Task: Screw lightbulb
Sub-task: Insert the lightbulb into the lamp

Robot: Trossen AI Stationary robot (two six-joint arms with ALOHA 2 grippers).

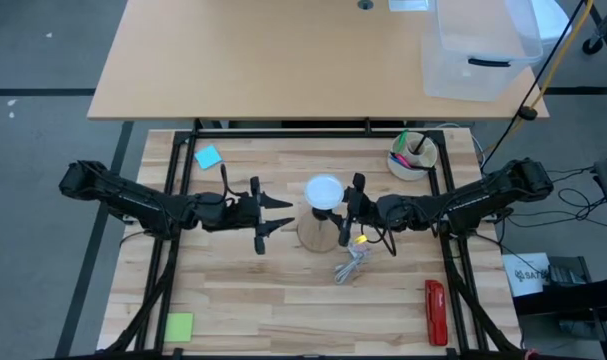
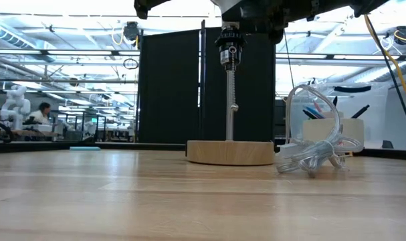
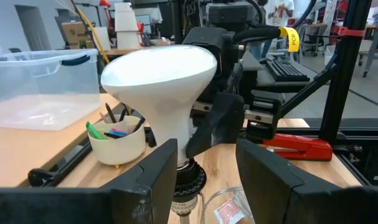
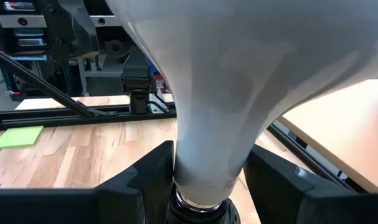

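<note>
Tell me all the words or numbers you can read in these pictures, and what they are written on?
"SATA", only partly clear: on a white box on the floor, right of the table.
Dark letters on a yellow tag on a cable: too blurred to read.
Small grey print low on the lightbulb neck: too faint to read.
Red mark on the clear packet by the lamp base: cannot be read.
Nothing else carries readable writing.

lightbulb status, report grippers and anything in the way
Right gripper straddling the neck of the white flared lightbulb. Bulb's silvery base seated in the black socket. Left gripper open, clear of the bulb. Coiled clear cable lies beside the round wooden base.
</note>
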